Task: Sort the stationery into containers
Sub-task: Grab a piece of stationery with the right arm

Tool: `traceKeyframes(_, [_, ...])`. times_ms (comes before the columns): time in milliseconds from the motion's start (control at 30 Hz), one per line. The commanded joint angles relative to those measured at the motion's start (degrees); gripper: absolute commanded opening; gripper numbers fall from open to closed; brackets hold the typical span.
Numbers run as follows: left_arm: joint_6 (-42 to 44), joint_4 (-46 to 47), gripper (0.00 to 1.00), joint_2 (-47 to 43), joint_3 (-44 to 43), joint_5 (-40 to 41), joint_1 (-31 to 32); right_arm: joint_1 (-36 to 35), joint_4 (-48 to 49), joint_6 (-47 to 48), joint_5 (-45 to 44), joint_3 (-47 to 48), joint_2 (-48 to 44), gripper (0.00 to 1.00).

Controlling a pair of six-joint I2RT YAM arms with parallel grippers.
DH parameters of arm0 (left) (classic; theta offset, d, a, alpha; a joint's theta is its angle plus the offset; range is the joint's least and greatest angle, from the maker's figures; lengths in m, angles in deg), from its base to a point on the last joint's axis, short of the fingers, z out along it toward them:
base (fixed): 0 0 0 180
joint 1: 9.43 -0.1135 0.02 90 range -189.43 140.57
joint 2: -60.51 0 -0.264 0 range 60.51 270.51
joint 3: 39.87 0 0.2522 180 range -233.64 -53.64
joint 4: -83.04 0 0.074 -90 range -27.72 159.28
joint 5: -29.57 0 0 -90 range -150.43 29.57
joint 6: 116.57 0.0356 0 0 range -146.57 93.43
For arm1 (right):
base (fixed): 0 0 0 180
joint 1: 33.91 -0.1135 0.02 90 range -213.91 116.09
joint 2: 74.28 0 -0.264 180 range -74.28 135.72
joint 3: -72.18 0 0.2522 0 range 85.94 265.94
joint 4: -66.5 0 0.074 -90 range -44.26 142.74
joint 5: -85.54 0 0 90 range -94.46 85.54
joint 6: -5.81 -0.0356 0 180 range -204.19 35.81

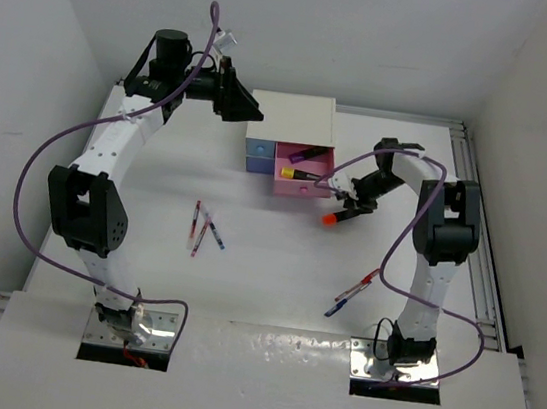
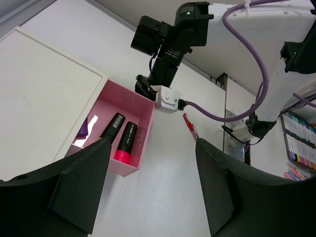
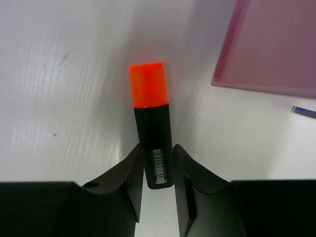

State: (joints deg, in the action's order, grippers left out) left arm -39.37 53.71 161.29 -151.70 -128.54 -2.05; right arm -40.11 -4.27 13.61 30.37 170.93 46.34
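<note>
The rear end of the orange highlighter (image 3: pixel 152 129) is between the fingers of the right gripper (image 3: pixel 158 150), which are open around its black barrel. The barrel, a barcode label and the bright cap show. It sits low at the table (image 3: pixel 59 98), just beside the open pink drawer (image 2: pixel 126 170). In that drawer a purple highlighter (image 2: pixel 85 129) is half hidden under the cabinet (image 2: pixel 44 98) top. The left gripper (image 2: pixel 153 143) hangs above, its jaws wide and holding nothing.

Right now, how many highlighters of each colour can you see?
orange highlighter: 1
pink highlighter: 1
purple highlighter: 1
yellow highlighter: 1
Total: 4
</note>
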Motion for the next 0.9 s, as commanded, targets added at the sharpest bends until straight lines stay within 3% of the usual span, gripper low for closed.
traceKeyframes(0, [-0.5, 1.5, 0.75, -1.2, -0.5, -2.1, -0.8, -0.7, -0.4, 0.5, -1.2, 2.1, 0.3, 0.29])
traceKeyframes(200, [-1.2, 1.7, 0.75, -1.2, -0.7, -1.8, -1.0, -1.7, -0.2, 0.0, -4.2, 3.5, 1.5, 0.25])
traceKeyframes(400, [-1.8, 1.9, 0.75, -0.9, -0.9, -1.9, -1.0, -1.9, -0.2, -0.3, -4.5, 3.7, 1.5, 0.28])
traceKeyframes(500, [-2.3, 2.7, 0.74, -0.4, -0.9, -1.8, -1.0, -1.3, 0.6, -2.3, -2.8, 3.3, 0.8, 0.37])
traceKeyframes(533, [-2.5, 2.9, 0.74, -0.4, -0.9, -1.9, -1.0, -0.8, 1.4, -3.0, -1.1, 3.3, 0.3, 0.46])
traceKeyframes(700, [-2.8, 3.0, 0.74, -0.5, -0.8, -1.8, -1.0, -0.2, 5.3, -8.1, 2.7, 0.5, -2.5, 0.55])
traceKeyframes(867, [-3.3, 3.7, 0.74, -0.7, -1.0, -1.8, -1.0, 0.0, 5.4, -10.7, 2.7, 0.7, -2.2, 0.74])
